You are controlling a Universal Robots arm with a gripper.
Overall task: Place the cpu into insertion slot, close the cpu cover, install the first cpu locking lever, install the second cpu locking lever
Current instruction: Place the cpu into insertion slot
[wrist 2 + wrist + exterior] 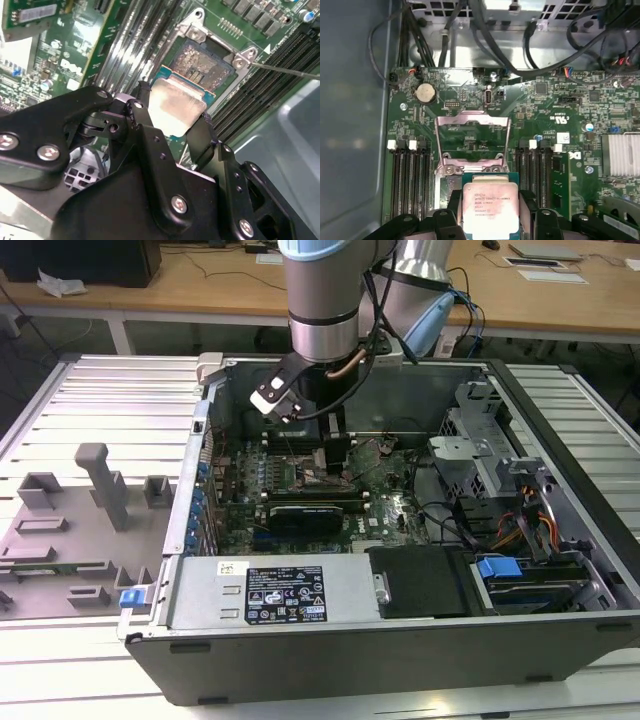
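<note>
We see the gripper (175,119) down inside the open pc case (300,665), its black fingers (204,137) pinching the cpu (176,106) by two opposite edges, silvery top facing the cams. The chip is square, so there's no long axis to speak of; it lies flat btwn the pads, roughly parallel to the green board (560,100). The relation that counts: the insertion slot (202,60) sits just beyond the chip in the second wrist view, w/ part of its contact field bare past the chip's far edge, so cpu and slot overlap but aren't lined up, as we judge it. Whether the chip touches the slot or hangs just above it, we can't tell. The cpu cover (470,120) is swung open on the far side of the slot, board visible thru its window, clear of chip and fingers.
</note>
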